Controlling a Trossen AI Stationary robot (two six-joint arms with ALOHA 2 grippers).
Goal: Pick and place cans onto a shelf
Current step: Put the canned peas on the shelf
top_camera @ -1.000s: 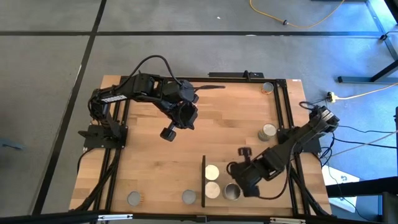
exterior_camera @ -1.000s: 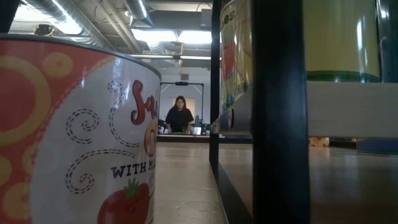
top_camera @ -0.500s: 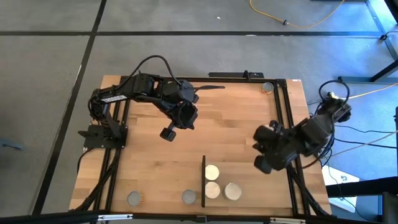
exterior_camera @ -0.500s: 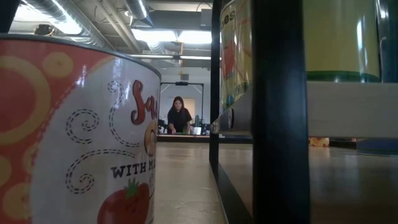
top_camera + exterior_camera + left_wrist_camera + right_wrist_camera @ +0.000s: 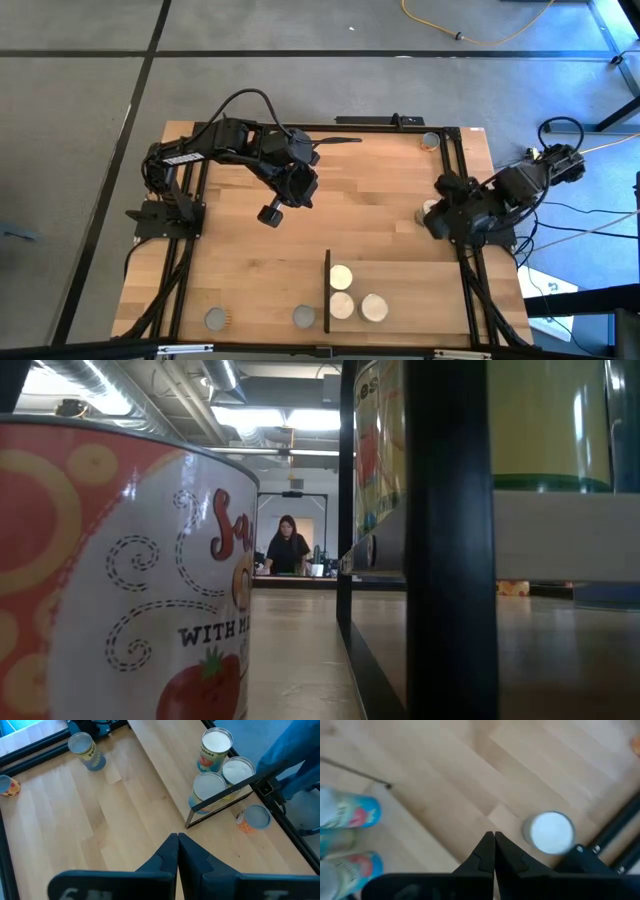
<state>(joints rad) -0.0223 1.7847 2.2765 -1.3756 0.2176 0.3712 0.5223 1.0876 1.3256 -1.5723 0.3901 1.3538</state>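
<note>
Cans are the subject of this inspection, taken from the largest item to the smallest. The wooden tabletop (image 5: 370, 195) carries all the work. The shelf (image 5: 420, 295), a light-wood panel with a black upright edge (image 5: 327, 288), lies at the near right of the table.

The left arm waits over the table's middle. Its left gripper (image 5: 177, 842) has its fingers pressed together and holds nothing. The right gripper (image 5: 493, 845) is at the table's right edge. Its fingers are likewise pressed together and empty, and it hangs just beside a loose can.

Placed: three cream-topped cans (image 5: 341, 276) (image 5: 342, 305) (image 5: 374, 307) stand on the shelf, grouped close against the upright edge.

Outstanding: four cans are visible off the shelf.
- A pale-topped can (image 5: 549, 832) stands near the right frame rail, under the right gripper.
- A small can (image 5: 431, 142) sits at the far right corner.
- Two grey-topped cans (image 5: 215, 319) (image 5: 304, 316) stand along the near edge, left of the shelf.

The low view is largely blocked by a red tomato-label can (image 5: 120, 580) close to the lens. A person (image 5: 287, 548) is seen far off in the room.

Assessment: the task appears a little under half complete. The pale-topped can by the right rail looks the likely next pick, for which the right gripper would first have to open.
</note>
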